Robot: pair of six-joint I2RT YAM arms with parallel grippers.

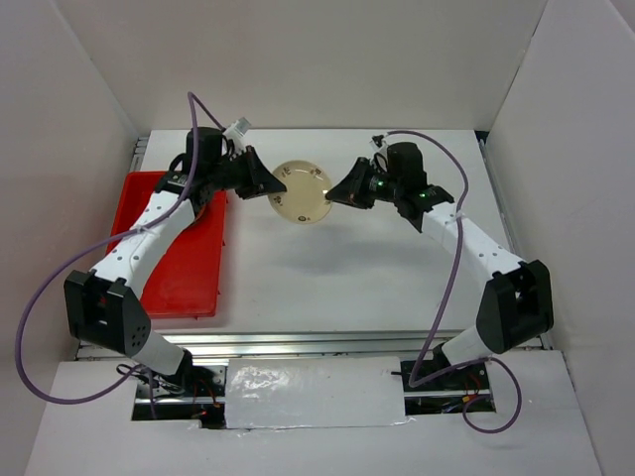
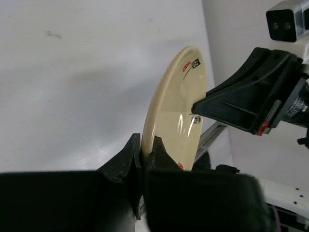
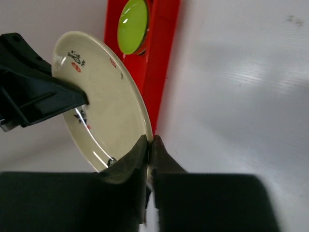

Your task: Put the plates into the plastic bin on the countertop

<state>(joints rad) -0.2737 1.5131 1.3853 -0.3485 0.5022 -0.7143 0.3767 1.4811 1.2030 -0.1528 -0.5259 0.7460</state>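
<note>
A cream plate (image 1: pixel 301 191) with dark and red marks hangs tilted above the white countertop (image 1: pixel 327 268), held from both sides. My left gripper (image 1: pixel 278 186) is shut on its left rim; in the left wrist view the rim of the plate (image 2: pixel 174 116) sits between the jaws of the left gripper (image 2: pixel 146 147). My right gripper (image 1: pixel 333 193) is shut on the opposite rim, and the right wrist view shows the right gripper (image 3: pixel 149 142) pinching the plate (image 3: pixel 104 101). The red plastic bin (image 1: pixel 189 268) lies at the left. A lime green plate (image 3: pixel 133 24) rests inside the bin (image 3: pixel 164 48).
White walls enclose the countertop on the left, back and right. A metal rail (image 1: pixel 317 342) runs along the near edge. Purple cables (image 1: pixel 451 268) loop off both arms. My left arm (image 1: pixel 149 233) reaches over part of the bin.
</note>
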